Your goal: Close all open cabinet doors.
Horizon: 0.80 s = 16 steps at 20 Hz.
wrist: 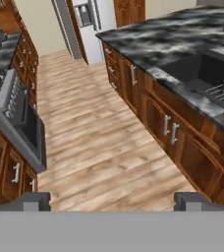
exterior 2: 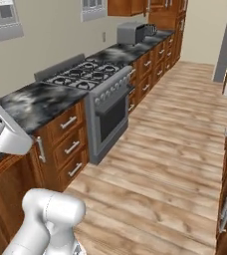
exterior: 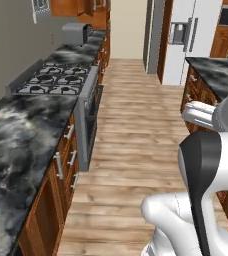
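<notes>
In the hand view my gripper (wrist: pixel 111 202) is open, its two dark fingertips (wrist: pixel 28 201) far apart with only wooden floor between them. It hangs over the aisle, well away from any door. To its right, reddish-brown cabinet doors (wrist: pixel 190 157) with vertical bar handles (wrist: pixel 167 125) sit under the island's sink, and another door (wrist: pixel 134 84) is further along. A cabinet door (exterior: pixel 45 212) with a vertical handle (exterior: pixel 58 165) stands under the left counter, also seen at the lower left (exterior 2: pixel 8 191). All these doors look flush with their frames.
A stove with oven (exterior 2: pixel 108 107) and drawer fronts (exterior 2: pixel 65 137) line the left counter, with a toaster (exterior: pixel 76 33) at its far end. A white fridge (exterior: pixel 188 37) stands at the aisle's far end. The island (wrist: pixel 182 39) holds a dark sink (wrist: pixel 202 71). Wooden floor (exterior: pixel 136 130) runs between.
</notes>
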{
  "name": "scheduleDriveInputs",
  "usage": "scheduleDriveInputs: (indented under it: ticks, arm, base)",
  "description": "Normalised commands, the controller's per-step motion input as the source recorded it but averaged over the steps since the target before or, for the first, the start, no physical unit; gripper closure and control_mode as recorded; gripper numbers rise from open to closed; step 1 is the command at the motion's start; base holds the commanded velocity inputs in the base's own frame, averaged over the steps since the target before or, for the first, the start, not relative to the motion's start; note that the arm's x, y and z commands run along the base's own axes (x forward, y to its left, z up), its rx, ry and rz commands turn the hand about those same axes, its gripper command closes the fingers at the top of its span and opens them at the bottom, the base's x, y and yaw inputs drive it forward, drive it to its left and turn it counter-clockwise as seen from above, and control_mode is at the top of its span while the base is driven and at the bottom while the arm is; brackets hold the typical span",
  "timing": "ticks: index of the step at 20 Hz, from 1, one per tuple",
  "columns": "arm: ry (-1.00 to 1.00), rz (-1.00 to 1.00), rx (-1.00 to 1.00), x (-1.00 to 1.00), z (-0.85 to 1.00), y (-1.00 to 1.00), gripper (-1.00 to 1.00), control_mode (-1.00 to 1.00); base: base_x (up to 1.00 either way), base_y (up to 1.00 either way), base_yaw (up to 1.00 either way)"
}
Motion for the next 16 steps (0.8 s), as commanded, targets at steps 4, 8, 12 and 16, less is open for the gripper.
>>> scheduleDriveInputs:
  ticks: [4,8,12,16]
  arm:
    - [0.00,0.00,0.00,0.00,0.00,0.00,-1.00,1.00]
    - [0.00,0.00,0.00,0.00,0.00,0.00,-1.00,1.00]
    - [0.00,0.00,0.00,0.00,0.00,0.00,-1.00,1.00]
    - [0.00,0.00,0.00,0.00,0.00,0.00,-1.00,1.00]
  base:
    - [1.00,0.00,-0.08]
    - [1.00,0.00,-0.07]
    - [1.00,0.00,-0.05]
    - [1.00,0.00,0.00]
